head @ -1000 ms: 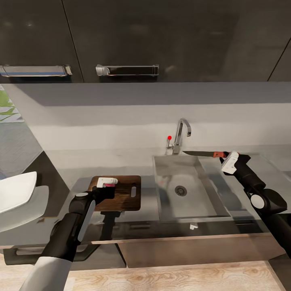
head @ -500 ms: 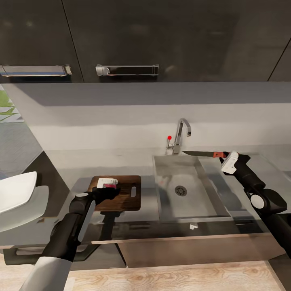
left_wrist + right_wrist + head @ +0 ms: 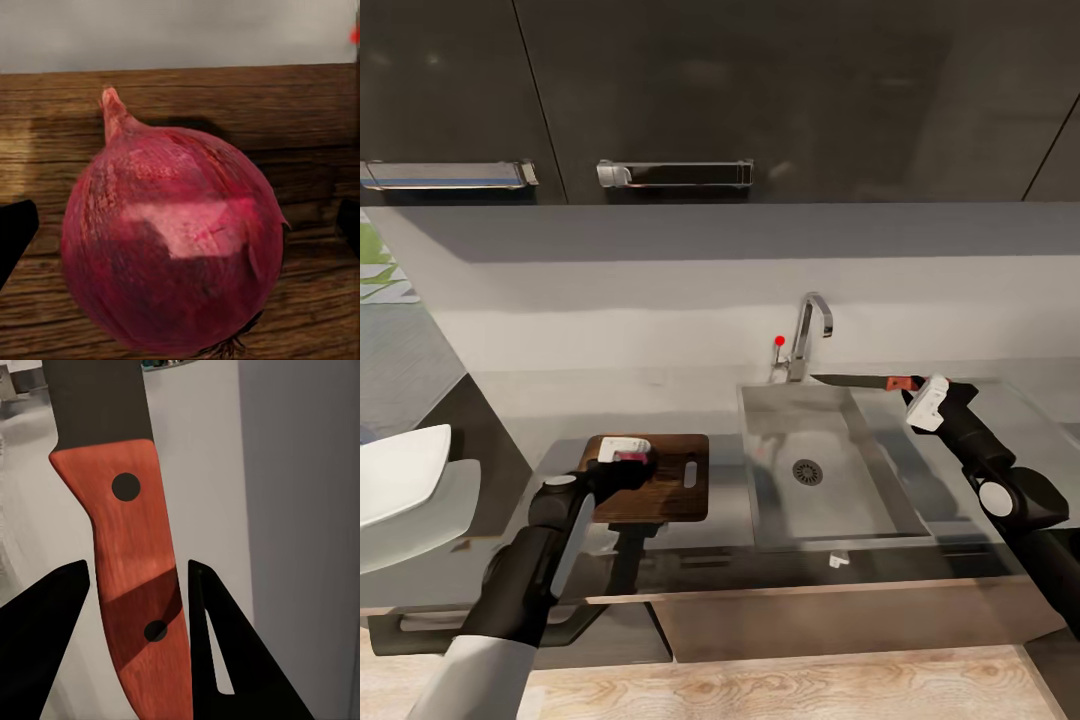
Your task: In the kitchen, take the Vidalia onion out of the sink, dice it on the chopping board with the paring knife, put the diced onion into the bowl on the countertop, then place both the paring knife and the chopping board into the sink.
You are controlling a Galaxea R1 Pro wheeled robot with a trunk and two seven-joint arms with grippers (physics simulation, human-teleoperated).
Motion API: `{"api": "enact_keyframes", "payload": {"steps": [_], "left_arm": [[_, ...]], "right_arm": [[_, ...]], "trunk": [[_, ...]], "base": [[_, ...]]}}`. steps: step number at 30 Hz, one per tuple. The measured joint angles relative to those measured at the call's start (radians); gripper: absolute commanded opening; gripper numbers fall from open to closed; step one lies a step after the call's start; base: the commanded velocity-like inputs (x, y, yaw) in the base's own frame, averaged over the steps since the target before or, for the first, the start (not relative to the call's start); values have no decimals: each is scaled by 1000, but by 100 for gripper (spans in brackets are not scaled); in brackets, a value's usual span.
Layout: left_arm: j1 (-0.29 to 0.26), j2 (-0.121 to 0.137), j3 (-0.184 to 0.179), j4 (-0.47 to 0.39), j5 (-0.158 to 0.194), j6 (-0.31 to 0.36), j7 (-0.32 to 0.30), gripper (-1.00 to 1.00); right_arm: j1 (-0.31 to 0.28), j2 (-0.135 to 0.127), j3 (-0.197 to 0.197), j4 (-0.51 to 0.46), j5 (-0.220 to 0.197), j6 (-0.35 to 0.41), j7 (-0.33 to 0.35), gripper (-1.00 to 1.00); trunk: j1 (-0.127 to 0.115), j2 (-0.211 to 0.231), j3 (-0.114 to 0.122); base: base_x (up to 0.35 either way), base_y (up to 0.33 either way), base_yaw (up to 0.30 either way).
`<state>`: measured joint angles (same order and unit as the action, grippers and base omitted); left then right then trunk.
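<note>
Table [image 3: 510,440]: long glossy grey worktop below dark wall cabinets [image 3: 720,100]. Sink [image 3: 880,500] set into it, basin holding nothing but the drain, chrome tap [image 3: 808,335] at the back rim. White bowl [image 3: 400,485] at the far left edge. Chopping board [image 3: 675,490] lies flat just left of the sink, slot handle toward the basin. Onion [image 3: 172,247], red-skinned, sits on the board between the left pincer [image 3: 622,455] fingers; contact not resolvable, so grip cannot be told. Right pincer [image 3: 920,392] is clamped on the paring knife [image 3: 865,381] by its red handle, blade level, pointing left over the sink's back right corner.
</note>
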<state>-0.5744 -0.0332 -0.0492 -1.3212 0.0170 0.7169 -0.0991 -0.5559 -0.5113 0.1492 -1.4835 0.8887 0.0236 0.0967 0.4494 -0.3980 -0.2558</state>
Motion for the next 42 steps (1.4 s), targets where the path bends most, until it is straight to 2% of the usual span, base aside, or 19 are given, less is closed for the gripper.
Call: {"api": "enact_keyframes", "payload": {"steps": [4, 7, 8, 9, 16, 19, 21, 23, 24, 25, 27, 29, 32, 36, 40, 42], "left_arm": [[0, 1, 24, -31, 0, 1, -2, 100], [0, 2, 72, -104, 0, 3, -1, 100], [0, 1, 105, -159, 1, 5, -1, 100], [0, 1, 113, -173, 2, 6, -2, 100], [0, 1, 124, -226, 4, 9, -45, 100], [0, 1, 125, -251, 4, 11, -99, 100], [0, 2, 127, -258, 4, 12, -148, 100], [0, 11, 141, -261, 4, 12, -232, 100], [0, 21, 159, -262, 4, 11, -278, 100], [0, 46, 225, -264, 2, 11, -409, 100], [0, 73, 275, -265, 4, 12, -533, 100], [0, 101, 304, -265, 4, 23, -647, 100], [0, 137, 325, -265, 4, 84, -748, 100], [0, 145, 335, -265, 3, 100, -763, 100], [0, 147, 397, -266, 3, 101, -765, 100], [0, 148, 411, -266, 3, 102, -766, 100]], "right_arm": [[0, 0, 13, 0, 0, 0, 0, -100], [0, 0, 18, 0, 0, 0, 0, -100], [0, 0, 30, 0, 0, 0, 0, -100], [0, 0, 38, 0, 0, 0, 0, -100], [0, 0, 58, 0, 0, 1, 1, -100], [0, 0, 59, 0, 0, 2, 1, -100], [0, 0, 59, 0, 0, 2, 1, -100], [0, 0, 60, 0, 0, 2, 2, -100], [0, 0, 60, 0, 0, 2, 2, -100], [0, 0, 60, 0, 0, 2, 1, -100], [0, 0, 60, 0, 0, 3, 2, -100], [0, 0, 60, 0, 0, 4, 1, -100], [0, 0, 58, 0, 0, 24, 0, -100], [0, 0, 57, 1, -1, 59, 0, -100], [0, 0, 56, 1, -1, 65, 0, -100], [0, 0, 56, 1, -1, 66, 0, -100]], "trunk": [[0, 0, 0], [0, 0, 0], [0, 0, 0], [0, 0, 0], [0, 0, 0], [0, 0, 0], [0, 0, 0], [0, 0, 0], [0, 0, 0], [0, 0, 0], [0, 0, 0], [0, 0, 0], [0, 0, 0], [0, 0, 0], [0, 0, 0], [0, 0, 0]], "base": [[0, 0, 0], [0, 0, 0], [0, 0, 0], [0, 0, 0], [0, 0, 0], [0, 0, 0], [0, 0, 0], [0, 0, 0], [0, 0, 0], [0, 0, 0], [0, 0, 0], [0, 0, 0], [0, 0, 0], [0, 0, 0], [0, 0, 0], [0, 0, 0]]}}
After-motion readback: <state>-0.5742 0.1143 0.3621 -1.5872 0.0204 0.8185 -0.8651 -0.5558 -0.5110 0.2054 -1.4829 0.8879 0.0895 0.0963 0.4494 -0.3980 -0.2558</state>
